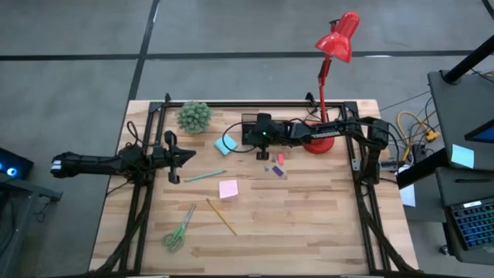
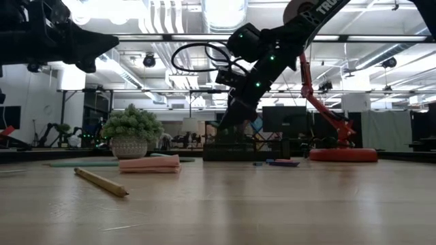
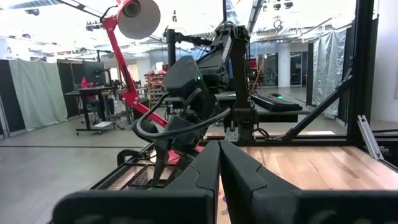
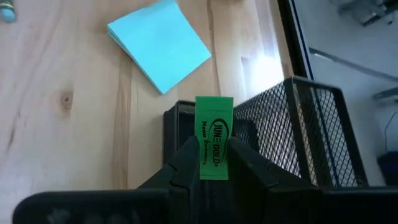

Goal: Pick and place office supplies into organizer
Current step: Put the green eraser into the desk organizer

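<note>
The right hand (image 4: 212,163) pinches a green eraser (image 4: 214,138) between its fingers, right over the black mesh organizer (image 4: 292,134) at the tabletop's (image 1: 309,224) twelve o'clock edge; blue sticky notes (image 4: 159,44) lie just beside it. The left hand (image 1: 176,157) hovers at nine o'clock, fully closed, empty

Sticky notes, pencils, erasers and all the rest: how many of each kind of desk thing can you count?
Sticky-note pads: 2 (blue, pink)
Teal pencil: 1
Yellow pencil: 1
Green scissors: 1
Erasers: 3 (green in right pincer, pink, blue)
Small grey-blue pieces: 2
Total: 10
</note>
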